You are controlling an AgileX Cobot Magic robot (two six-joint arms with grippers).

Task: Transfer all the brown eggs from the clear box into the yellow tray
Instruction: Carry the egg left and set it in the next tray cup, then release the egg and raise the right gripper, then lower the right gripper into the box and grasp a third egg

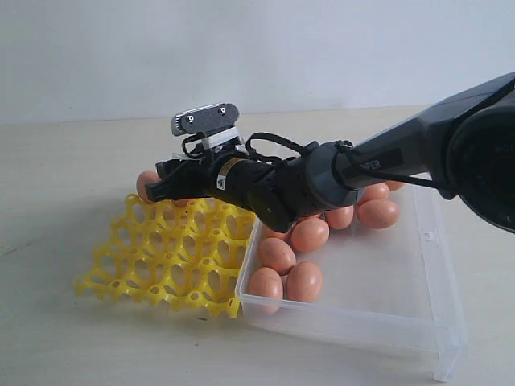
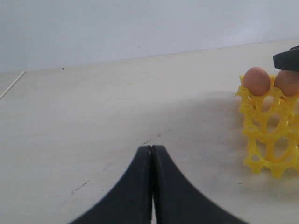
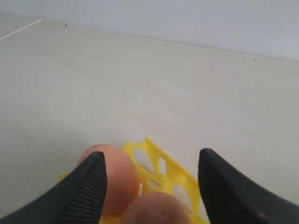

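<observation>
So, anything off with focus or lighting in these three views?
Exterior view: soft, even light, weak shadows; the arm's big joint at the right edge is blurred. Left wrist view: the shut left claw looks soft, the table sharper. Right wrist view: the nearest brown egg, by the open right claw, is out of focus.

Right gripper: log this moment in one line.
right gripper open over yellow tray corner | two brown eggs in it | left gripper shut beside tray | others in clear box

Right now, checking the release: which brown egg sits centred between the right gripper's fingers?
The second egg, inward of the yellow tray's corner egg, which sits by one finger.
</observation>
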